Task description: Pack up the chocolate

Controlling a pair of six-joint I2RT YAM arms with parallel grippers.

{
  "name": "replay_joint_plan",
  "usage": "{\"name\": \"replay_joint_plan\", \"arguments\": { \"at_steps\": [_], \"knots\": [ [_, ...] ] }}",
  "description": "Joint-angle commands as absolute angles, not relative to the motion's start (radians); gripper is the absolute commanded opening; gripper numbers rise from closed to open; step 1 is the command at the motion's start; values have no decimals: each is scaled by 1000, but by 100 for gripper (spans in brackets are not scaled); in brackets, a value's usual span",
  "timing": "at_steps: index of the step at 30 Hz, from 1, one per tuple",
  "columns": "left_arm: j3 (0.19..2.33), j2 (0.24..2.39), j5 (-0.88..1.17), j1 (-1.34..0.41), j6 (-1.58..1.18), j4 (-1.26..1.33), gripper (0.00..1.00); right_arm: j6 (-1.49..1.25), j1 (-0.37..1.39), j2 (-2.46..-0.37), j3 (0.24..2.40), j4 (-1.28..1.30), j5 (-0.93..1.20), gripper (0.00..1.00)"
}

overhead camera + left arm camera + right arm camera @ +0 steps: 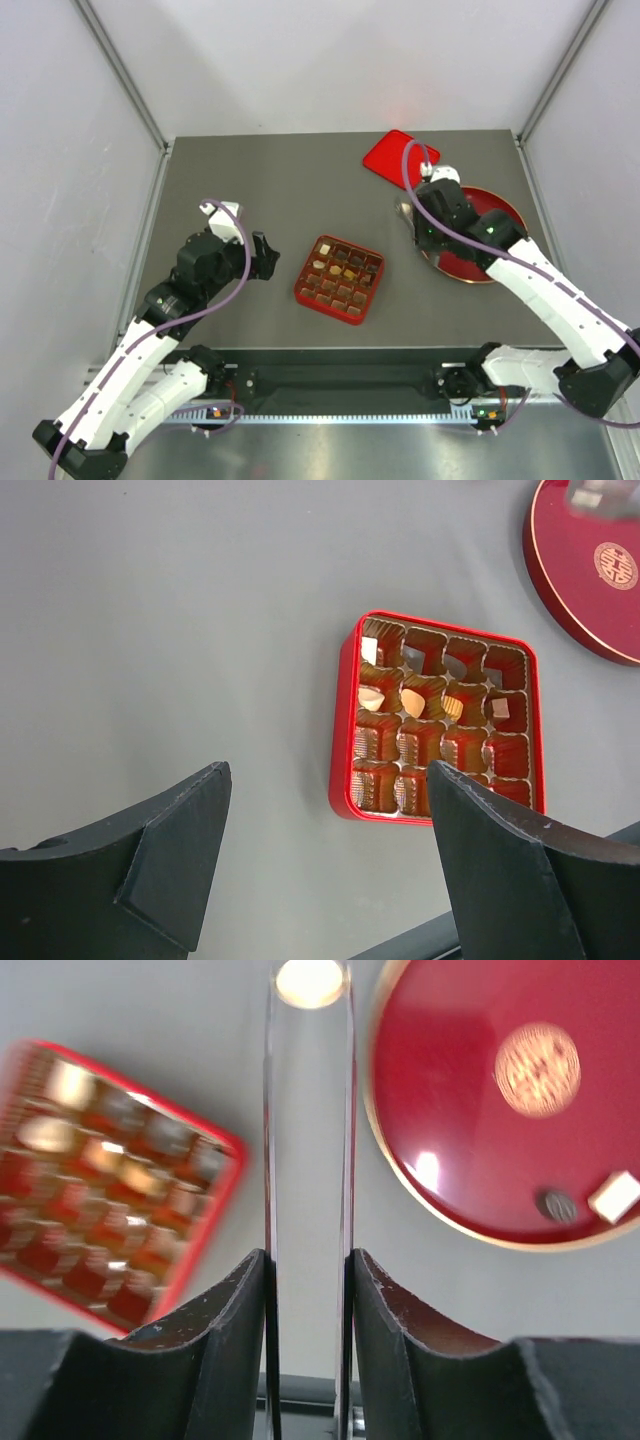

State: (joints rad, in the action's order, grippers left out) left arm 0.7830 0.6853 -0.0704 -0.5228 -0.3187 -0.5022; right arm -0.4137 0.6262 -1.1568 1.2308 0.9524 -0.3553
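The red gridded tray [340,278] lies mid-table with several chocolate pieces [412,702] in its upper cells; it also shows blurred in the right wrist view [100,1190]. My right gripper [425,215] is shut on metal tongs [308,1160], which pinch a cream-white piece [310,980] at their tip, over the table between the tray and a round red plate [470,1090]. A cream piece [615,1195] and a dark piece [555,1203] lie on that plate. My left gripper [325,775] is open and empty, just left of the tray [345,730].
The flat red lid [395,155] lies at the back, behind the round plate [503,205]. Grey walls enclose the table on three sides. A black rail [340,380] runs along the near edge between the arm bases.
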Motion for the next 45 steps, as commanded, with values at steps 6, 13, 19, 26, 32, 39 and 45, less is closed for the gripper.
{"name": "replay_joint_plan", "arguments": {
  "at_steps": [6, 13, 19, 26, 32, 39, 45],
  "knots": [
    [788, 658, -130, -526, -314, -492, 84, -546, 921, -1256, 1442, 1051, -483, 36],
    [787, 630, -170, -526, -322, -499, 84, -632, 1103, -1279, 1359, 918, -378, 36],
    [788, 630, -172, -526, -324, -500, 84, -689, 1186, -1292, 1325, 839, -311, 37],
    [785, 632, -166, -526, -325, -497, 84, -712, 1219, -1287, 1279, 805, -264, 37],
    [785, 640, -161, -526, -324, -497, 84, -718, 1229, -1308, 1256, 795, -261, 39],
    [785, 640, -158, -526, -324, -497, 84, -715, 1229, -1313, 1258, 802, -304, 43],
    [785, 638, -160, -526, -325, -497, 84, -713, 1229, -1324, 1278, 822, -325, 44]
  ]
}}
